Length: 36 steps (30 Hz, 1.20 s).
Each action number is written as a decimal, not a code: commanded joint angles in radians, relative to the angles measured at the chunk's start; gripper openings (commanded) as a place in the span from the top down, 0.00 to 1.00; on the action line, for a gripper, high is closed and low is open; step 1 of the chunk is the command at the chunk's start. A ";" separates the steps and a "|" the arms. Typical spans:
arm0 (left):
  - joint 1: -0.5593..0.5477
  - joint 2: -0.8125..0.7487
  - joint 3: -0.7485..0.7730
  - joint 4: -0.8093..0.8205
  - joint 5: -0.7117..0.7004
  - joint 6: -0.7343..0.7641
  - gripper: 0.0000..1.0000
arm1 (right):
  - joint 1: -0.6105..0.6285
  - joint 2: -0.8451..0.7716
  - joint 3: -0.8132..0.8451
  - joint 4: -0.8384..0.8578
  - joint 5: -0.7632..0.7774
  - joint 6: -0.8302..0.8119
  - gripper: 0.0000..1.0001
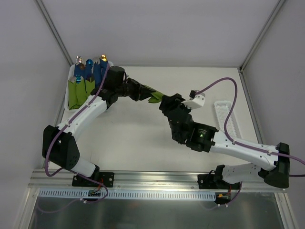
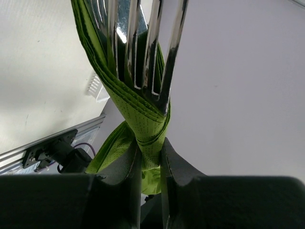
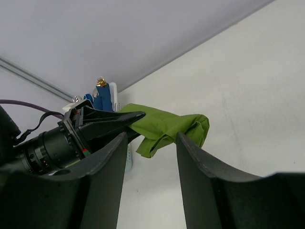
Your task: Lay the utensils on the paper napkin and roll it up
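My left gripper (image 1: 145,93) is shut on the rolled lime-green paper napkin (image 1: 155,96) and holds it above the table at the back middle. In the left wrist view the napkin (image 2: 143,121) is wrapped round the utensils, and silver fork tines (image 2: 143,47) stick out of its far end; the jaws (image 2: 150,160) pinch the bundle. The teal handles are hidden inside. My right gripper (image 1: 166,103) is open, right next to the roll's free end. In the right wrist view the roll (image 3: 167,125) hangs just beyond its open fingertips (image 3: 151,138).
A white bin (image 1: 71,81) at the back left holds green and blue rolled bundles (image 1: 93,71). A long white slotted tray (image 1: 226,117) lies at the right. The enclosure walls stand close behind the bin.
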 commanded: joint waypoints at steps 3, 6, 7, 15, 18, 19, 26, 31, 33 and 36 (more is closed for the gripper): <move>-0.012 -0.050 -0.005 0.026 0.004 -0.010 1.00 | -0.044 -0.003 0.008 -0.134 -0.056 0.275 0.52; -0.013 -0.051 -0.007 0.024 0.003 -0.007 1.00 | -0.053 0.006 0.002 -0.135 -0.081 0.303 0.52; -0.013 -0.051 -0.008 0.024 0.004 -0.008 1.00 | -0.058 0.005 -0.007 -0.135 -0.093 0.313 0.51; -0.012 -0.059 -0.016 0.015 0.007 0.001 1.00 | -0.105 -0.003 -0.017 -0.137 -0.272 0.333 0.52; -0.012 -0.062 -0.013 0.015 0.003 0.011 1.00 | -0.107 0.011 0.000 -0.179 -0.262 0.347 0.53; -0.012 -0.064 -0.011 0.015 0.000 0.015 1.00 | -0.108 0.020 0.005 -0.183 -0.257 0.349 0.53; -0.018 -0.068 -0.019 0.010 -0.002 0.027 1.00 | -0.113 0.072 0.074 -0.256 -0.254 0.353 0.55; -0.021 -0.065 -0.022 0.009 -0.006 0.027 1.00 | -0.116 0.075 0.083 -0.291 -0.248 0.370 0.67; -0.021 -0.061 -0.019 0.009 -0.003 0.022 1.00 | -0.119 0.072 0.086 -0.310 -0.251 0.369 0.76; -0.018 -0.056 -0.007 0.007 0.001 0.019 1.00 | -0.119 0.055 0.072 -0.336 -0.248 0.369 0.88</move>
